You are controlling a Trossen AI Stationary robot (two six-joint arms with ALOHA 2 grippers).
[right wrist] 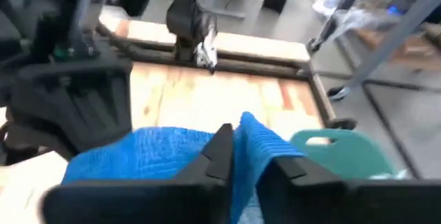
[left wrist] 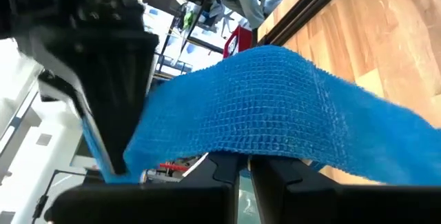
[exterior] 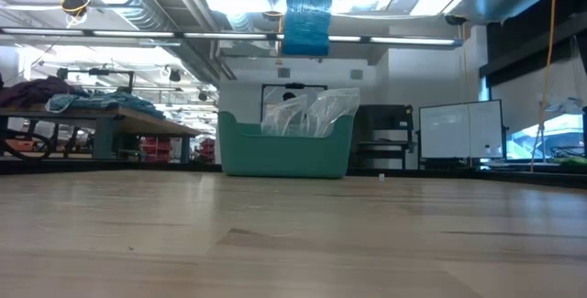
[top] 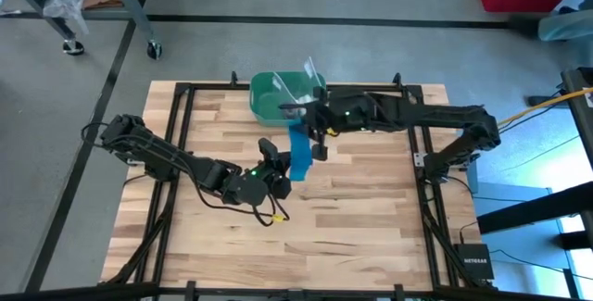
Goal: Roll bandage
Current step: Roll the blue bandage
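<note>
The bandage point(top: 299, 151) is a bright blue strip held up in the air above the middle of the table. In the low view it hangs high at the top point(exterior: 307, 9). My left gripper point(top: 283, 167) comes in from the table's left and is shut at the strip's near end. In its wrist view the strip point(left wrist: 275, 107) drapes across its fingers. My right gripper point(top: 315, 139) reaches in from the right at the strip's far part. Its fingers stand slightly apart, and a fold of the strip point(right wrist: 251, 138) lies between them. My left gripper point(left wrist: 241, 176) is shut on the bandage's near end, reaching in about level from the table's left. The strip itself lies over the fingertips and hides the place of contact. The bandage is lifted clear of the table. My right gripper point(right wrist: 248, 158) has the strip's fold between its parted fingers; whether they touch it I cannot tell.
A green bin point(top: 278, 97) with clear plastic in it stands at the table's far edge, just behind both grippers, and shows in the low view too point(exterior: 284, 147). Black frame rails point(top: 185, 153) run along the table's sides. Bare wood lies near and right.
</note>
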